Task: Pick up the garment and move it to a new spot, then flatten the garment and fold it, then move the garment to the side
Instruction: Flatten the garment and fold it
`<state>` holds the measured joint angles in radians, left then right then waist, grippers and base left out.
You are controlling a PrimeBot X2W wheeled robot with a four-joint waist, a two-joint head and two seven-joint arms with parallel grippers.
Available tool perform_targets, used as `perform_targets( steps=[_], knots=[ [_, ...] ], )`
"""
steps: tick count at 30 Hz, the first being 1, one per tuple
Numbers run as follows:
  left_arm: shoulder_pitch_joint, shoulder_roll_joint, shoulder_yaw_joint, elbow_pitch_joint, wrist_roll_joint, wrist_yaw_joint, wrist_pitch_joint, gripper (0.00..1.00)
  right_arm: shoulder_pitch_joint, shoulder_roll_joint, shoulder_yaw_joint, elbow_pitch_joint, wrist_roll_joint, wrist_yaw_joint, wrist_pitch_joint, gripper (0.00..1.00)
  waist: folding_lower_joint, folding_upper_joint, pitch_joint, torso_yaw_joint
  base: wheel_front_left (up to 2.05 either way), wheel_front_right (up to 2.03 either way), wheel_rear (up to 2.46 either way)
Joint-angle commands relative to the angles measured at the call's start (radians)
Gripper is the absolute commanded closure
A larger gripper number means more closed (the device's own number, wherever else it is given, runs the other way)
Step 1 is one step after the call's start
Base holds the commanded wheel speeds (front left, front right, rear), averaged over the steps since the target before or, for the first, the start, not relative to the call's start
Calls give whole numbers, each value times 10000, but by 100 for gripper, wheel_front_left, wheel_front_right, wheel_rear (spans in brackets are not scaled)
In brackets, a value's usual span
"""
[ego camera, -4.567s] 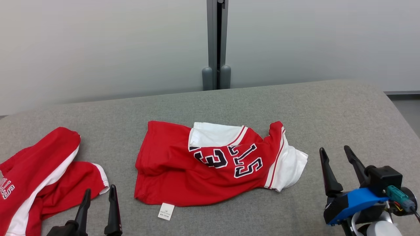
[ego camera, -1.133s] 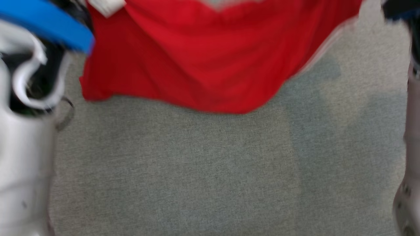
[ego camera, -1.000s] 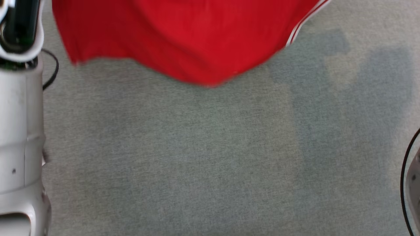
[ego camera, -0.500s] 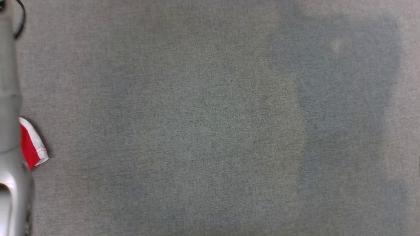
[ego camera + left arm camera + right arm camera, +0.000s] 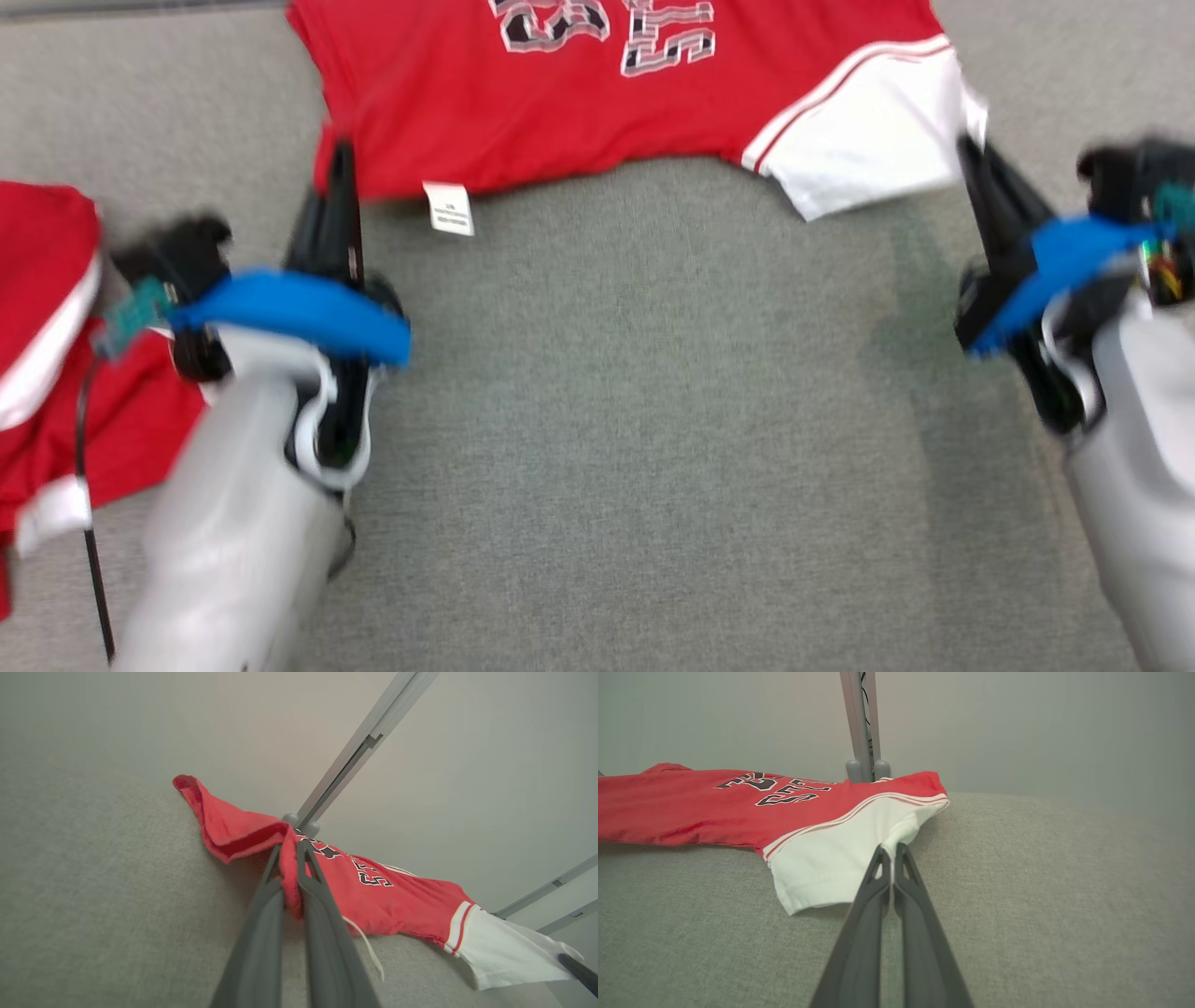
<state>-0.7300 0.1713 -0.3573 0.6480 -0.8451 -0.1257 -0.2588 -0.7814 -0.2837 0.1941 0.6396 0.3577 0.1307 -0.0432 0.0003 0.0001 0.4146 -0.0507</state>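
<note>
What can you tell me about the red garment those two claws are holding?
The garment is soft red cloth with a white panel, striped trim, black-and-white lettering and a white tag. It lies spread across the grey padded surface, the left gripper pinching a bunched red edge, the right gripper pinching the white panel.

Seemingly a bare lab: grey fabric table point(image 5: 653, 448), plain partition wall point(image 5: 1041, 723).

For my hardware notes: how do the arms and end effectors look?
The left end effector and right end effector each have two long, dark fingers and a blue bracket. Forearms are pale grey. A black cable hangs by the left one.
</note>
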Motion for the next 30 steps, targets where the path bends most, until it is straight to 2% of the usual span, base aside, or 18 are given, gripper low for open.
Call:
perform_targets(
  steps=[1, 7, 11, 14, 17, 21, 27, 30],
  knots=[
    [427, 64, -58, -49, -244, -60, -68, 100, 680, -161, -286, -404, 133, 1, 217, 100, -3, -1, -473, -224, 0, 0, 0],
    [2849, 611, -688, -994, -1327, -61, 103, 100, 3925, 253, -1846, -3097, -163, 1, 2317, 100, -3, -1, -1567, -398, 0, 0, 0],
    [4178, 1003, -711, -1676, -1782, -61, 68, 100, 5979, 1225, -3088, -5290, -924, 0, 4132, 100, -3, -1, -2048, -422, 0, 0, 0],
    [4942, 1303, -604, -1972, -1903, -20, 44, 100, 7257, 1841, -3537, -6799, -1473, 1, 5518, 100, -3, -1, -2289, -424, 0, 0, 0],
    [5501, 1533, -740, -2174, -1795, 283, 209, 100, 8291, 2175, -3535, -7895, -1568, 1, 6807, 100, -3, -1, -2541, -447, 0, 0, 0],
    [6293, 1901, -911, -2587, -1754, 651, 612, 100, 9233, 2312, -3458, -8788, -1436, 1, 7965, 100, -3, -1, -2855, -507, 0, 0, 0],
    [7465, 2534, -1412, -3749, -1513, 1484, 1632, 100, 10026, 2321, -3721, -9363, -930, 1, 8809, 100, -3, -1, -3070, -526, 0, 0, 0],
    [7812, 2851, -1560, -4420, -1274, 2026, 1973, 100, 10149, 2317, -3950, -9624, -1170, 1, 8911, 100, -3, -1, -3085, -444, 0, 0, 0]
  ],
)
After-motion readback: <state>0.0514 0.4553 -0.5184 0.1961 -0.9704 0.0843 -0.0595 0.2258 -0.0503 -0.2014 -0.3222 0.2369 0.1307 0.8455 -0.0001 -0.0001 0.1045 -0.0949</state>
